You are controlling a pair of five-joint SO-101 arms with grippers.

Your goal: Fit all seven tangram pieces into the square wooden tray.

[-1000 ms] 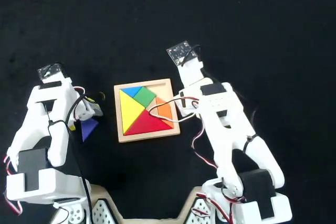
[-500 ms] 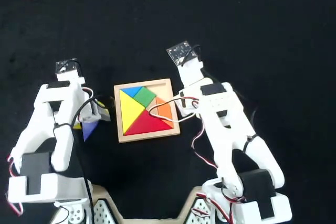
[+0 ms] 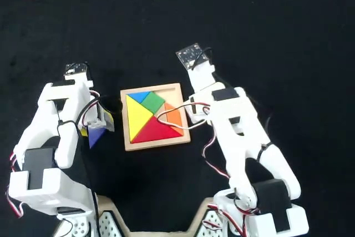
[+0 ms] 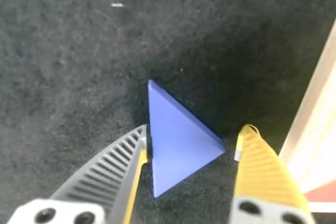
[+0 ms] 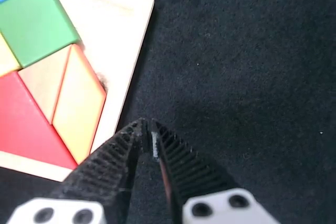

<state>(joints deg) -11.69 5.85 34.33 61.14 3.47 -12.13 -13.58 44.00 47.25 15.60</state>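
The square wooden tray [image 3: 153, 145] lies mid-table holding blue, green, yellow, red and orange pieces, with bare wood at its far right corner. A violet-blue triangle [image 3: 94, 136] lies flat on the black cloth left of the tray. In the left wrist view this triangle [image 4: 178, 137] sits between the spread fingers of my left gripper [image 4: 194, 130], open, beside the tray's edge [image 4: 315, 121]. My right gripper [image 5: 147, 127] is shut on nothing, low over the cloth just outside the tray's right rim [image 5: 140, 31].
Black cloth covers the whole table. The right arm [image 3: 227, 120] stretches along the tray's right side with a white cable looping over the orange piece. Open cloth lies beyond the tray and at both far sides.
The left arm has swung toward the tray and forward, bringing its open gripper down around the violet-blue triangle. The right arm and the tray's pieces have not moved.
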